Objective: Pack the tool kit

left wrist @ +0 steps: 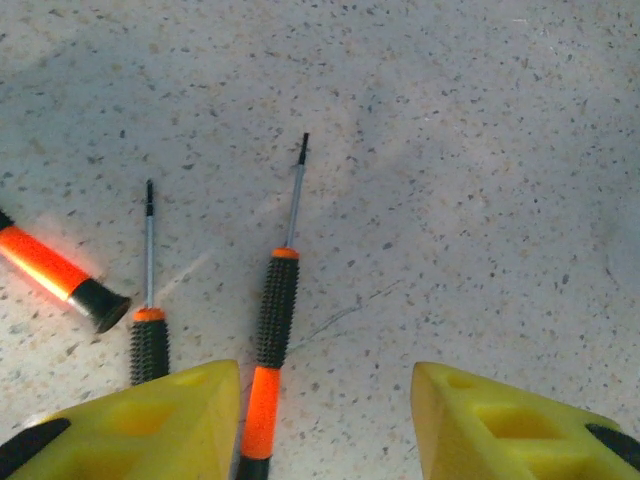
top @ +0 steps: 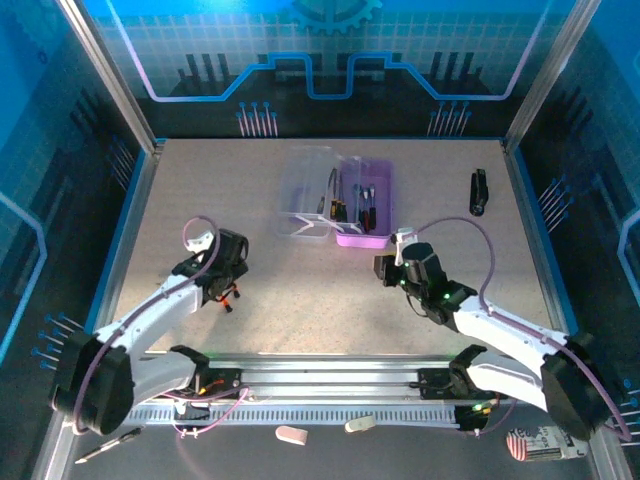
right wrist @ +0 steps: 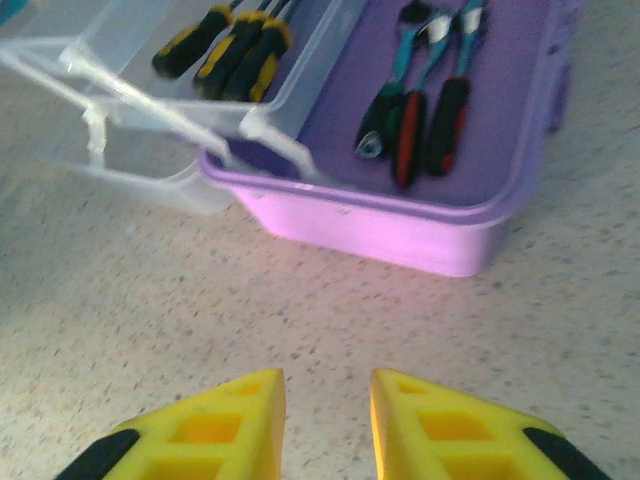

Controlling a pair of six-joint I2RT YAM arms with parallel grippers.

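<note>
The tool kit case [top: 378,238] lies open at the back middle of the table, its purple base [right wrist: 400,235] beside the clear lid [top: 305,190]. Black-yellow screwdrivers [right wrist: 225,45] rest in the clear part [right wrist: 150,170], and red-black tools [right wrist: 420,110] in the purple part. Three slim screwdrivers lie loose on the table under my left gripper [top: 228,293]. One black-orange screwdriver [left wrist: 276,310] lies between the open jaws of my left gripper [left wrist: 325,385], close against the left finger [left wrist: 170,420]. Two others [left wrist: 149,330] [left wrist: 55,275] lie further left. My right gripper [right wrist: 327,385] hovers just in front of the purple base, narrowly open with nothing in it.
A black oblong object [top: 479,192] lies at the back right. Small loose pieces [top: 291,434] and a pen [top: 110,445] sit by the front rail. Blue panels wall in the table on three sides.
</note>
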